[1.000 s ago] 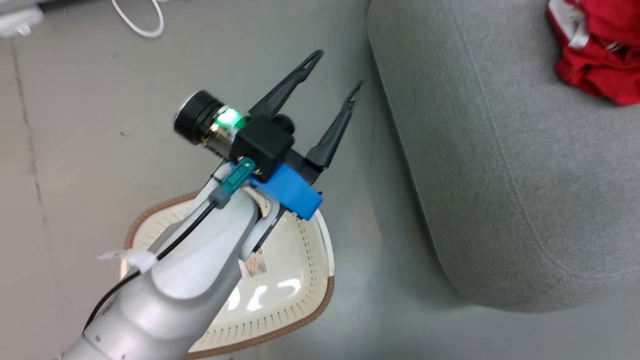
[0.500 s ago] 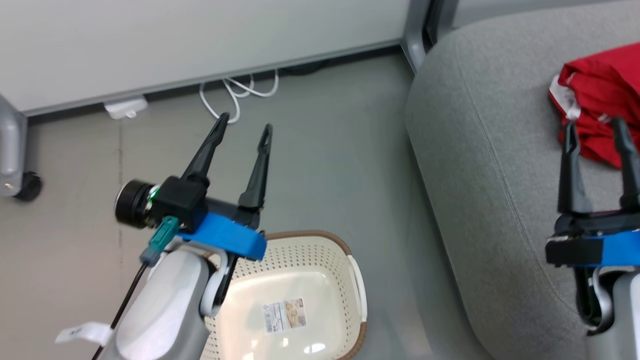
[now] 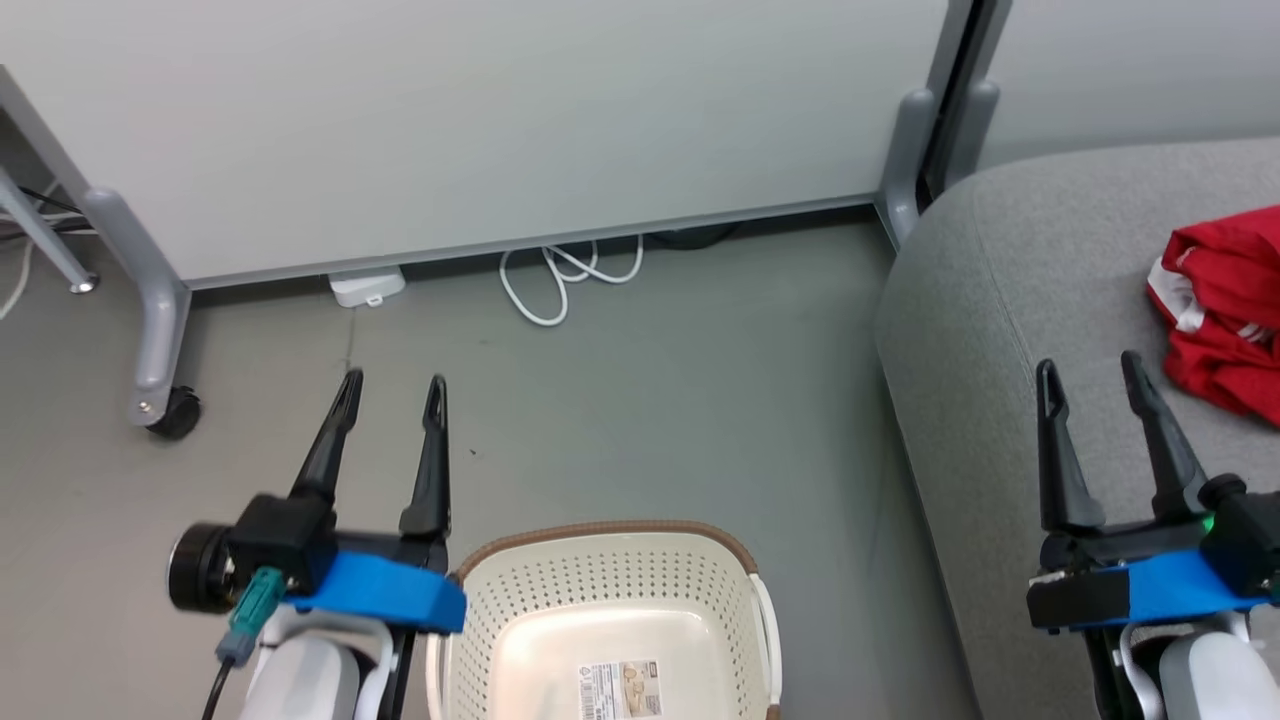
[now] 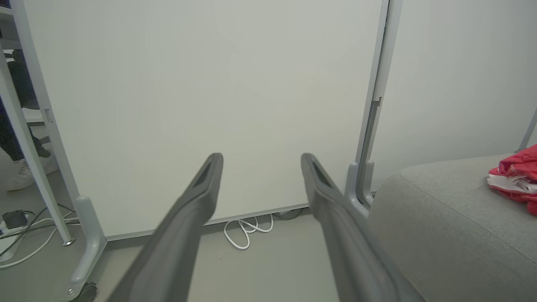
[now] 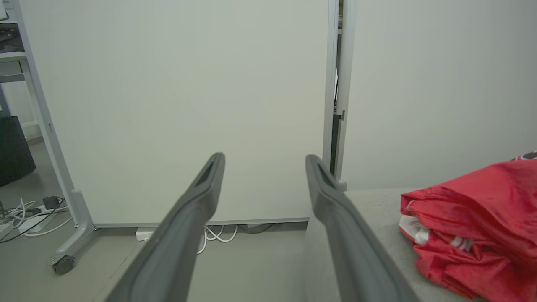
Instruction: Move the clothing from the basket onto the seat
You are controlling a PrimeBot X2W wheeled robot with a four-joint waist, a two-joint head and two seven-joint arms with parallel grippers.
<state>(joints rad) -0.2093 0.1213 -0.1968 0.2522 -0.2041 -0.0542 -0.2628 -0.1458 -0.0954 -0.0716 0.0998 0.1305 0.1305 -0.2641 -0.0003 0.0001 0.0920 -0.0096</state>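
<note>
Left hand (image 3: 393,382) and right hand (image 3: 1088,363) gape wide, empty; clothing (image 3: 1225,310) heaped on seat (image 3: 1000,300), basket (image 3: 600,528) mouth-up.

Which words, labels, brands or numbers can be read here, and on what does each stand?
Printed sticker on the floor of the cream-white perforated plastic basket: too small and blurred to read.
Crumpled bright red fabric clothing on the grey upholstered sofa: no lettering legible.
No text can be quoted.
</note>
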